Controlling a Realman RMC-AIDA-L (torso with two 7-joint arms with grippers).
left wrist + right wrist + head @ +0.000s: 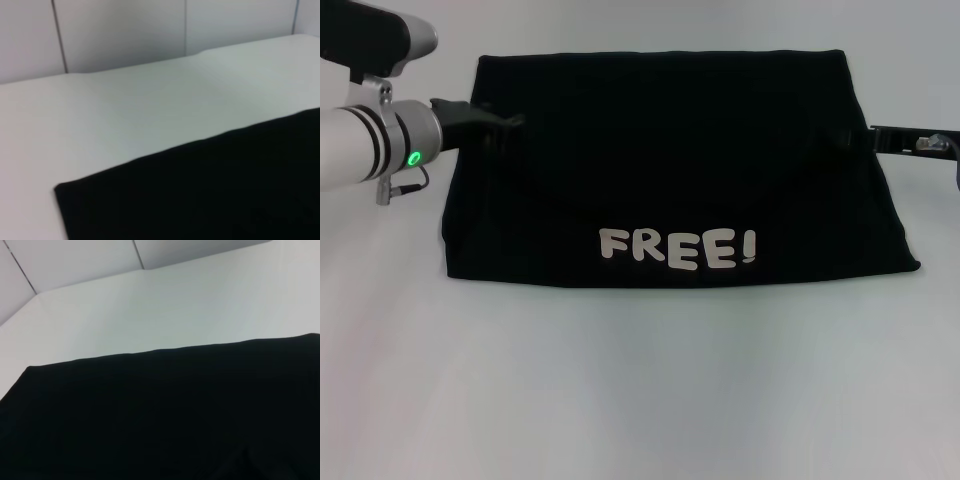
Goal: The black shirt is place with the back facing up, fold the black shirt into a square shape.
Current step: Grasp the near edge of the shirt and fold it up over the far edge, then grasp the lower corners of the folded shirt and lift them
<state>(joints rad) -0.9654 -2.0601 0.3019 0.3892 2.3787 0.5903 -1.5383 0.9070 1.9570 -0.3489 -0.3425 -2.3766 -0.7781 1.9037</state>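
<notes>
The black shirt [670, 160] lies flat on the white table, folded into a wide rectangle, with white letters "FREE!" [677, 247] near its front edge. My left gripper [508, 122] reaches in from the left and hovers over the shirt's left edge, toward the far side. My right gripper [850, 138] comes in from the right and hovers over the shirt's right edge at about the same depth. Both are black against the black cloth. The left wrist view shows a corner of the shirt [210, 190]; the right wrist view shows its far edge and flat cloth [150, 410].
White table [640, 400] stretches in front of the shirt and around it. A pale panelled wall [125, 30] stands behind the table's far edge. A black cable [950, 160] hangs from the right arm at the right border.
</notes>
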